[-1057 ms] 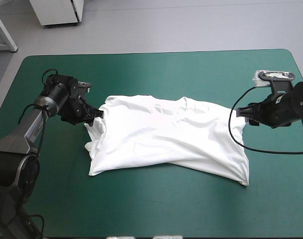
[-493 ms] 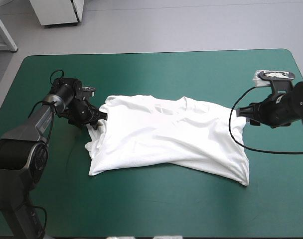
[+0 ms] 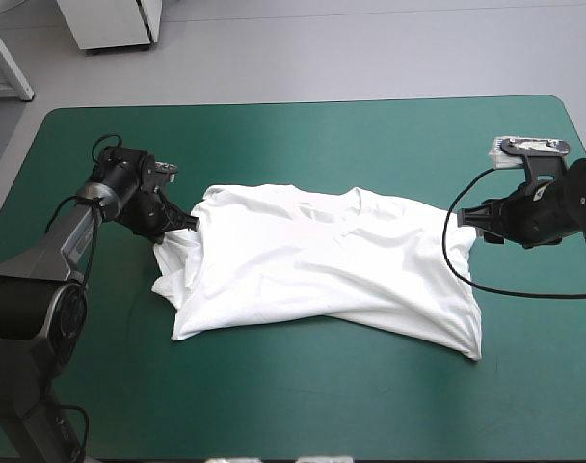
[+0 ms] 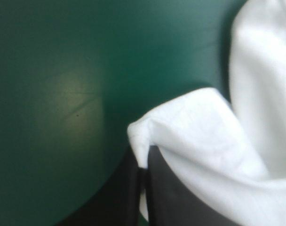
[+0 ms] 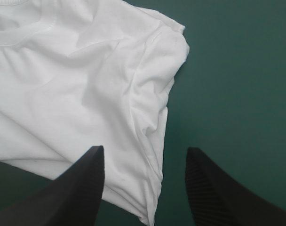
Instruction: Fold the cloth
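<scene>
1. The T-shirt lies near the middle of the teal-green desk. It is mostly spread out with its collar toward the far edge, but it is rumpled, its left side is bunched and its near hem runs aslant.
2. The left claw sits at the shirt's left sleeve. The left wrist view shows its black fingers pinched together on a white fold, so it grips the T-shirt.
3. The right claw stands partly open at the shirt's right sleeve, with the sleeve's edge lying between its fingers. It holds nothing.
4. No fold appears to be made yet. I judge the task to be at an early stage, with the shirt being straightened.
5. What seems left is for the right claw to take its sleeve and for the cloth to be pulled flat. Every fold into a bundle then remains to be done.
</scene>
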